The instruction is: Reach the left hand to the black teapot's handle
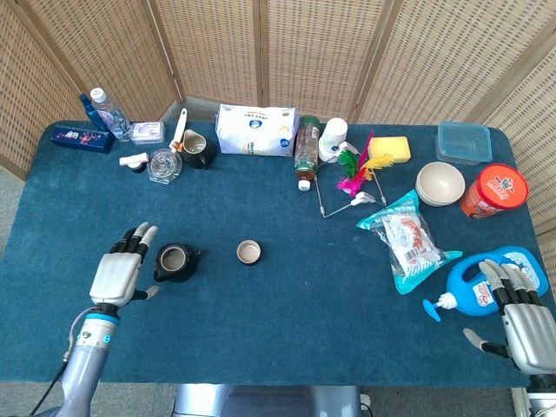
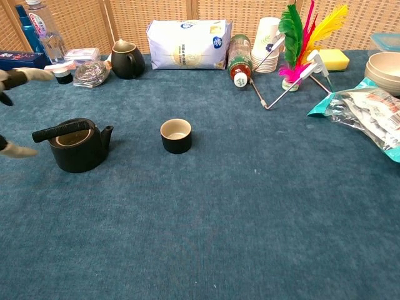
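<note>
Here, by view.
Head view: left hand fingers spread, holding nothing, just left of black teapot; right hand open, empty, far off.
Chest view: handle lies crosswise, free end toward left fingertips at the frame's edge.

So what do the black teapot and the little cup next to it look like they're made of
Black teapot: probably cast iron or dark glazed ceramic; matte black with a dull sheen, thick walls, tan interior. Its handle looks like a black wrapped or textured bar.
Small cup: likely the same ware, matte black outside, pale tan inside.
Neither can be told for sure.
</note>
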Controlling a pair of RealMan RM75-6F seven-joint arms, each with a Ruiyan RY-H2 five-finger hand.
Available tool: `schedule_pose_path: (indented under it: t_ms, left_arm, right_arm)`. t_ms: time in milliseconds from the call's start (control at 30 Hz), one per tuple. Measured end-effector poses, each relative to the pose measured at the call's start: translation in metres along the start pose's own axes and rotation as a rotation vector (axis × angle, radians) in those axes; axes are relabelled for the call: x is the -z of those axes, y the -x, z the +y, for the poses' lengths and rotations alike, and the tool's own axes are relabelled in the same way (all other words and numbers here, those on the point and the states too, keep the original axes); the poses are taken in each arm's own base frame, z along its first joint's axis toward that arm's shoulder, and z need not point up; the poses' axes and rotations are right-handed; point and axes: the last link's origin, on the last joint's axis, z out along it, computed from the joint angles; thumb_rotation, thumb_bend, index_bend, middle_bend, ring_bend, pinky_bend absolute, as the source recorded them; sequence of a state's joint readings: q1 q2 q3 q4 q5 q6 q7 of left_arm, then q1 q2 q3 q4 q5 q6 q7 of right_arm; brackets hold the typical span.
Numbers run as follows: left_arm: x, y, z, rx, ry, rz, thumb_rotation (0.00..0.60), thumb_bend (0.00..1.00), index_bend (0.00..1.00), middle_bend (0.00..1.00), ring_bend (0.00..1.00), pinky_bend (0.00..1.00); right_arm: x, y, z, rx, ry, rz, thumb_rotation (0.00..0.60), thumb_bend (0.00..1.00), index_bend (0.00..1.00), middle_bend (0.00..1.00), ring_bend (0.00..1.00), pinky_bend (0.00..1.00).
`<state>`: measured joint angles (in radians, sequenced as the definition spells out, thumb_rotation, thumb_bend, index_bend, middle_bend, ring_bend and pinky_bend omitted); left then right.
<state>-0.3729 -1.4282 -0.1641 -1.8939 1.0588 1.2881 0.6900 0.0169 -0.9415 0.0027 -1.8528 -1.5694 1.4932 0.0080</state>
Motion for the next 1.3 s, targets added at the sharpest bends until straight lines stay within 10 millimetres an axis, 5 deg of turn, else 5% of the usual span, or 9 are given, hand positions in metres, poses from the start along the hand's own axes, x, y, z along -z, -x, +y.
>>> schedule_pose_path:
  t_ms: [267, 500, 600, 833, 1300]
  left_arm:
    - [-0.018, 0.006, 0.014, 0.003, 0.014, 0.028, 0.600, 0.25, 0.04, 0.04, 0.05, 0.25]
    - [-0.023, 0.004, 0.017, -0.032, 0.018, 0.084, 0.600, 0.33, 0.42, 0.45, 0.50, 0.54]
    - [-0.025, 0.003, 0.018, -0.052, 0.028, 0.109, 0.600, 0.39, 0.51, 0.54, 0.58, 0.68]
    - [-0.030, 0.003, 0.017, -0.122, 0.052, 0.134, 0.600, 0.54, 0.68, 0.68, 0.70, 0.87]
    - [-0.040, -0.010, 0.015, -0.278, 0.176, 0.237, 0.600, 0.59, 0.73, 0.75, 0.75, 0.91]
  right_arm:
    - [0.000, -0.003, 0.002, -0.011, 0.002, 0.005, 0.600, 0.00, 0.00, 0.00, 0.00, 0.00]
    - [-0.001, -0.005, 0.005, -0.017, 0.005, 0.006, 0.600, 0.00, 0.00, 0.00, 0.00, 0.00]
    - [-0.001, -0.004, 0.005, -0.016, 0.003, 0.004, 0.600, 0.00, 0.00, 0.00, 0.00, 0.00]
    - [0.000, -0.003, 0.004, -0.013, 0.000, -0.002, 0.600, 0.00, 0.00, 0.00, 0.00, 0.00]
    - [-0.001, -0.001, 0.003, -0.011, 0.001, -0.010, 0.600, 0.00, 0.00, 0.00, 0.00, 0.00]
